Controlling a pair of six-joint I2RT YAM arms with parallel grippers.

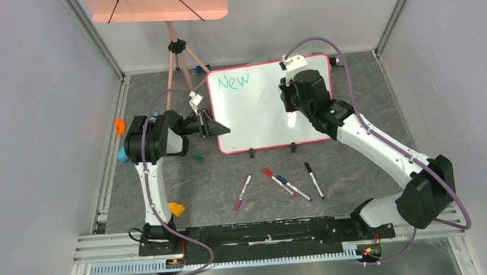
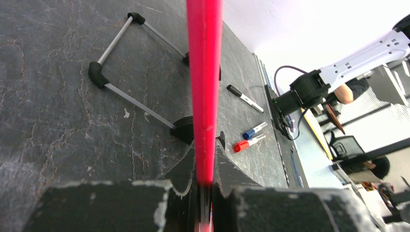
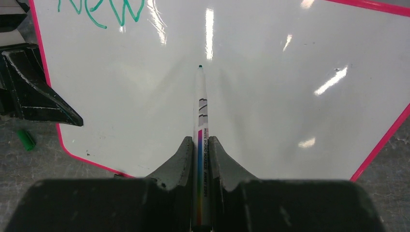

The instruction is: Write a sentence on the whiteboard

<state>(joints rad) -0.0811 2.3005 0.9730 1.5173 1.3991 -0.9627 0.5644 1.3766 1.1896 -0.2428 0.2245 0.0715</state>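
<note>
The whiteboard (image 1: 262,113) stands tilted on the dark table, pink-red frame all round. Of the sentence only the green word "New" (image 1: 234,81) shows, at the board's top left, also seen as "New" (image 3: 104,9) in the right wrist view. My left gripper (image 1: 217,126) is shut on the board's left frame edge (image 2: 204,87), which runs up between its fingers (image 2: 227,166). My right gripper (image 3: 199,141) is shut on a white marker (image 3: 201,111). The green tip (image 3: 200,66) points at the blank middle of the board; contact cannot be told.
Several loose markers lie in front of the board: purple (image 1: 242,192), red (image 1: 276,180), blue (image 1: 295,188), black (image 1: 314,180). A green cap (image 1: 198,158) lies by the left arm. The salmon tray (image 1: 155,3) on a tripod stands behind. Small orange (image 1: 120,125) and yellow (image 1: 177,208) items lie at left.
</note>
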